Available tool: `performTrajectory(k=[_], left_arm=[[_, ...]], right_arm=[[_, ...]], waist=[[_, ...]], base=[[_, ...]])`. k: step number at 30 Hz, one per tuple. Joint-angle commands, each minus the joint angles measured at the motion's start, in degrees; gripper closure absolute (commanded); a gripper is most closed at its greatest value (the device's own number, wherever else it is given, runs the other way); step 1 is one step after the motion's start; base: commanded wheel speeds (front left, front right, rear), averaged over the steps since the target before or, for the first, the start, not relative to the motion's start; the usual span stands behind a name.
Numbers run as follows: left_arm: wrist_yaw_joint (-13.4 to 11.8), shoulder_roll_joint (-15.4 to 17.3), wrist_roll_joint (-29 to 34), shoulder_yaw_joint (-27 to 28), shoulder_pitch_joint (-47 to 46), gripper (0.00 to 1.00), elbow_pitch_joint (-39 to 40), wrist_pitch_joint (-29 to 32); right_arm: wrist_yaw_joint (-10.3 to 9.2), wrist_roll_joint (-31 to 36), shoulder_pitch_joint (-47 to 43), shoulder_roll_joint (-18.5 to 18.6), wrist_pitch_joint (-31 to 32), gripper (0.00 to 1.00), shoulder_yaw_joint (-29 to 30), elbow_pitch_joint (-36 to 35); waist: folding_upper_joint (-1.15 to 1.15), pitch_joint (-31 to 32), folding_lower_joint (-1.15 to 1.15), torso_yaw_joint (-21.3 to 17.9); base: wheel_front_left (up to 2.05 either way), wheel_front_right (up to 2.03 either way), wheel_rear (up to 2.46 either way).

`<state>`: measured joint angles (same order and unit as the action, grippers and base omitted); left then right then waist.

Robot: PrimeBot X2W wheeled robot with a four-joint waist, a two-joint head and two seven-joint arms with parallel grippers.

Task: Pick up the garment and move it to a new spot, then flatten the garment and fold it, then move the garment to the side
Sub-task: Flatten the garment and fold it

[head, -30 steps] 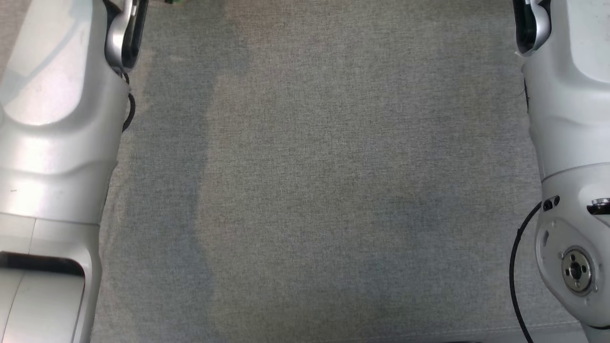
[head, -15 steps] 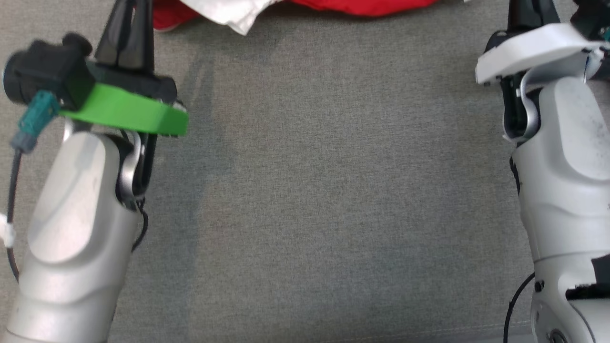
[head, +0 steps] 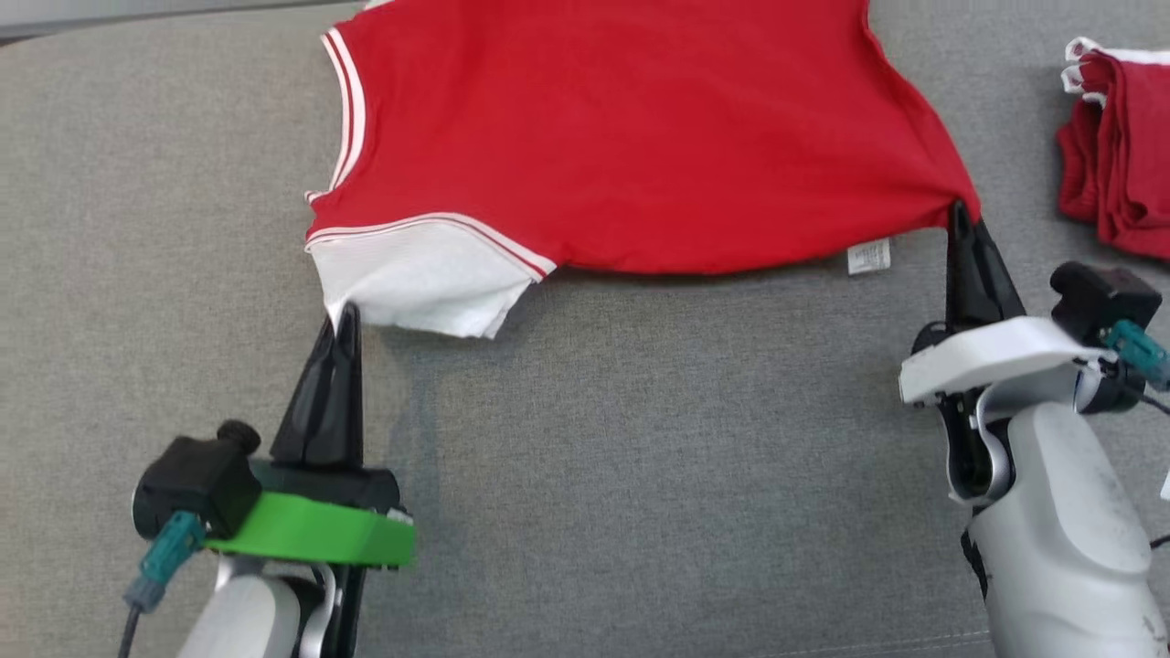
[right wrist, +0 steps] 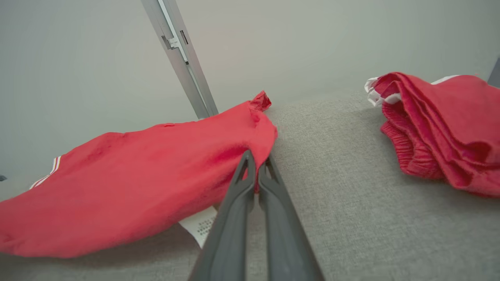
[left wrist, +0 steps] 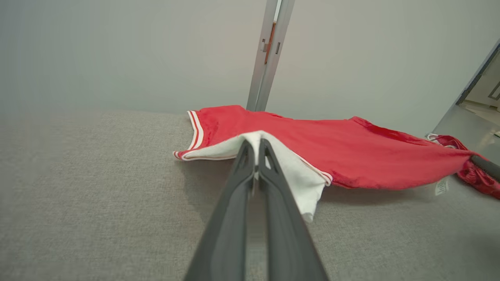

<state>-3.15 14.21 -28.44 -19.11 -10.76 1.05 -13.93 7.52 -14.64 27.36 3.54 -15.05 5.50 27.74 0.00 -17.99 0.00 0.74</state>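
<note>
There is 1 red garment (head: 622, 137) spread across the far half of the grey cloth-covered worktop (head: 640, 457), with 1 white sleeve (head: 420, 283) edged in red and white stripes at its near left corner. 2 grippers hold its near edge. The left gripper (head: 343, 320) has its fingers pressed together on the edge of the white sleeve. The right gripper (head: 958, 215) has its fingers pinched on the red corner at the other end. Between these 2 holds the near hem hangs slightly clear of the worktop, with a shadow under it, while the far part lies on the surface.

1 white label (head: 868, 258) dangles from the hem just beside the right gripper; its print is too small to read. 1 pile of folded red cloth (head: 1120, 155) with white trim sits apart to the right, and how many pieces it holds cannot be told. 1 metal post (left wrist: 269, 54) stands against the pale wall behind the worktop.

In the head view the top edge cuts off the garment's far side and the right edge cuts off the pile. A fingertip of each gripper shows in front of the cloth.
</note>
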Motion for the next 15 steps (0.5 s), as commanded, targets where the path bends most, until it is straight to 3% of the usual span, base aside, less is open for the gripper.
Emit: performTrajectory(k=[1,15], left_arm=[[-0.80,0.04,-0.31,-0.13,2.67,1.00,1.03,0.05],[-5.09,0.75,-1.92,-1.74,20.46,1.00,8.99,1.10]], right_arm=[[-0.08,-0.74,-2.08,0.06,-0.16,1.00,0.33,-0.67],[-0.08,-4.37,-19.47,-0.57,-0.16,1.00,1.69,-5.30]], waist=[[0.00,3.79,0.00,-0.15],[0.00,12.62,0.00,1.11]], base=[[0.00,0.00,0.00],[0.00,0.00,0.00]])
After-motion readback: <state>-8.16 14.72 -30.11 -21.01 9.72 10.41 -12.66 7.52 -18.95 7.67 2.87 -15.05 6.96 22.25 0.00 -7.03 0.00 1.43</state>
